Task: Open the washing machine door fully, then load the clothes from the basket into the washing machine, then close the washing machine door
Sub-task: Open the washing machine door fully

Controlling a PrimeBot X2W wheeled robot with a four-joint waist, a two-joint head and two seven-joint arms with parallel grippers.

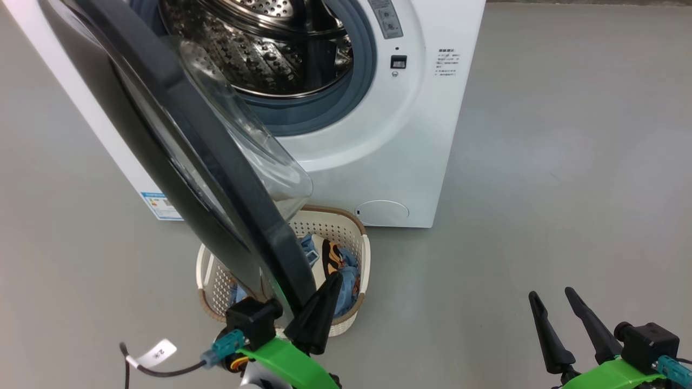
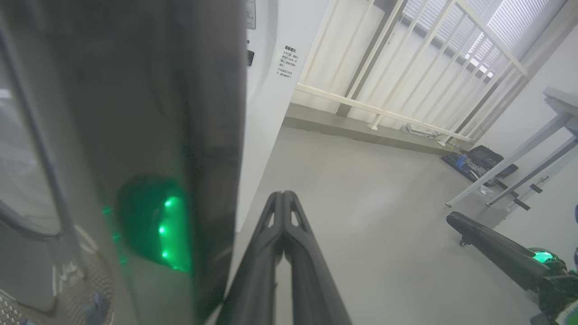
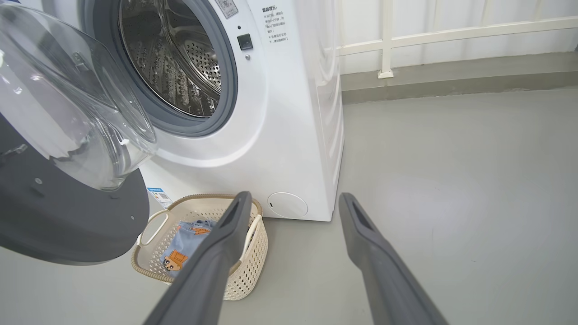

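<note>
Black-ringed washing machine door [image 1: 216, 178] hangs open above the basket [image 1: 354, 227] of clothes [image 1: 346, 270]. Left gripper [image 1: 332, 286] pinched closed, empty, just beside the door's lower edge. Right gripper [image 1: 550, 294] spread wide, empty, well apart.

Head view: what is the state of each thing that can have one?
washing machine door: open, swung out above the basket.
washing machine: drum empty.
basket: upright, holding the clothes.
clothes: in the basket, not loaded.
left gripper: shut, by the door's edge.
right gripper: open, empty.
</note>
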